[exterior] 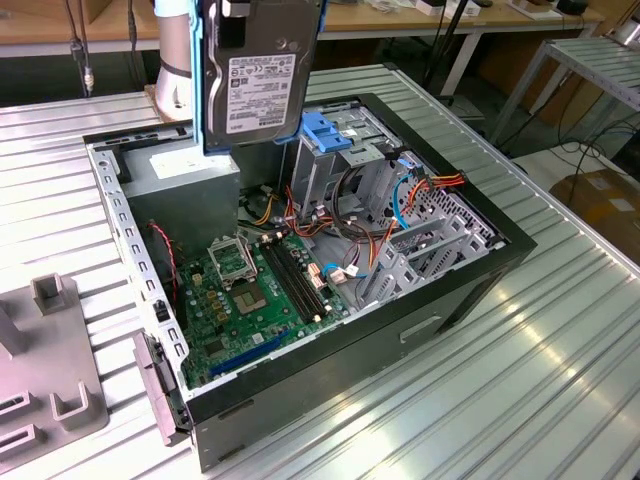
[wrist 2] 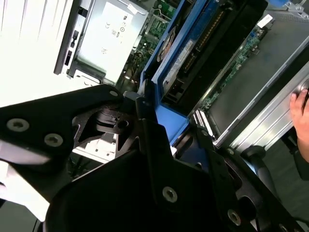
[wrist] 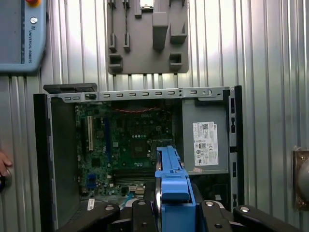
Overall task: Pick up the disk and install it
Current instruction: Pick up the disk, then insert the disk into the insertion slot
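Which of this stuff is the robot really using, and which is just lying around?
For the job: the disk, held in the gripper; the drive cage; the open computer case.
Just lying about: the grey fixture plate; the control pendant; the cardboard box.

The exterior view's top edge cuts off my arm (exterior: pixel 175 55) and the upper end of the disk (exterior: pixel 262 85). In the first wrist view the disk runs out of frame at my gripper (wrist: pixel 175 212), and a hand (wrist: pixel 3 163) is clipped too.

Ribbed metal tabletop (exterior: pixel 520 360), wooden workbench (exterior: pixel 400 20) behind, another slatted metal table (exterior: pixel 600 62) and cardboard box (exterior: pixel 603 197) at the exterior view's right
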{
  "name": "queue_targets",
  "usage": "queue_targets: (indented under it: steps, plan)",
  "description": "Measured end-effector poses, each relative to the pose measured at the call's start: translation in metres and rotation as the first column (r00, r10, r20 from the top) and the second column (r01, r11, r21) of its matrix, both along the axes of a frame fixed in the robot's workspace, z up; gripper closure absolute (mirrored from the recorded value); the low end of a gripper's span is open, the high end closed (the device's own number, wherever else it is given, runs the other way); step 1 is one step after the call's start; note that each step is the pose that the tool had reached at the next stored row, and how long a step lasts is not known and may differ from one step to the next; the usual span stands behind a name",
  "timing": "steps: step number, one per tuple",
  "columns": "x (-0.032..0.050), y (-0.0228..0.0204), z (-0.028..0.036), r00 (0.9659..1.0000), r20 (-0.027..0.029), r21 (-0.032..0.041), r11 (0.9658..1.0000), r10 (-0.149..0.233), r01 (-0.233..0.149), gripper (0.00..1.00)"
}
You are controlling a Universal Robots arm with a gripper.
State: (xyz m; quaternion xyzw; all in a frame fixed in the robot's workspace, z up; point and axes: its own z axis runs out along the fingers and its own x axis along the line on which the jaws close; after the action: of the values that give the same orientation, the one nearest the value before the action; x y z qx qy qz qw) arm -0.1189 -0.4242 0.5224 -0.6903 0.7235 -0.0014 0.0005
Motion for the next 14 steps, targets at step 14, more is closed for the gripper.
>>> queue_targets:
  steps: [14]
  plan:
    - [0.0046,-0.0075,0.0,1.0,-0.0001,0.0,1.0,0.0,0.0,0.63]
